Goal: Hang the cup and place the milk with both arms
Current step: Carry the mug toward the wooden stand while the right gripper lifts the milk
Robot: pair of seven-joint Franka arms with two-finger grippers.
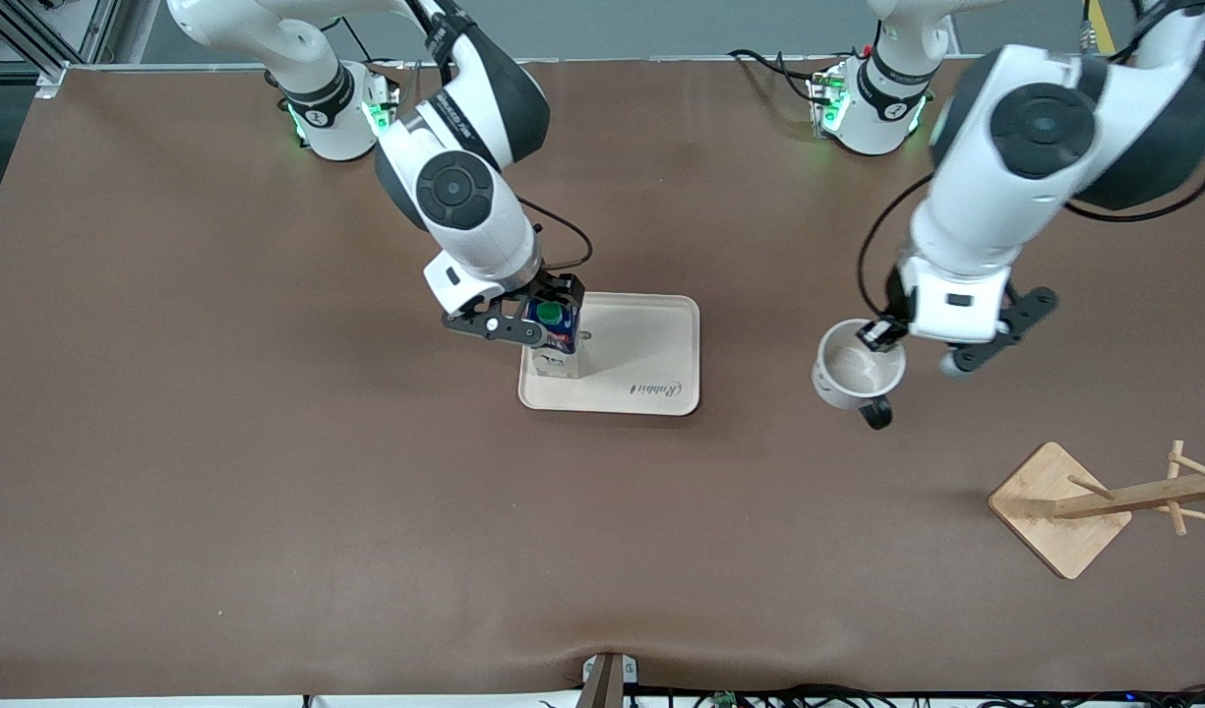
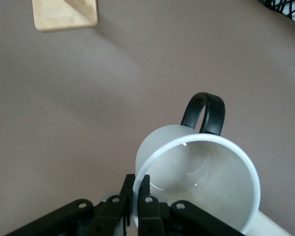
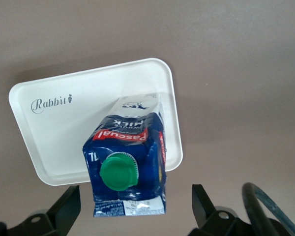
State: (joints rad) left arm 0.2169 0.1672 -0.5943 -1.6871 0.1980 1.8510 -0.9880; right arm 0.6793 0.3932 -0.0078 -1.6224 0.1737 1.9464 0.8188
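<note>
The milk (image 1: 553, 334), a dark-blue carton with a green cap, stands upright on the cream tray (image 1: 651, 354), at the tray's edge toward the right arm's end. My right gripper (image 1: 548, 320) is open, its fingers apart on both sides of the carton's top and not touching it; the right wrist view shows the gripper (image 3: 135, 196), the milk (image 3: 125, 152) and the tray (image 3: 64, 132). My left gripper (image 1: 882, 334) is shut on the rim of the white cup (image 1: 855, 379) and holds it tilted above the table. The left wrist view shows the gripper (image 2: 137, 189) pinching the cup (image 2: 201, 172), black handle away from the fingers.
A wooden cup rack (image 1: 1104, 501) with pegs stands on a square base toward the left arm's end, nearer the front camera than the cup; its base (image 2: 64, 14) shows in the left wrist view. Brown table surface surrounds the tray.
</note>
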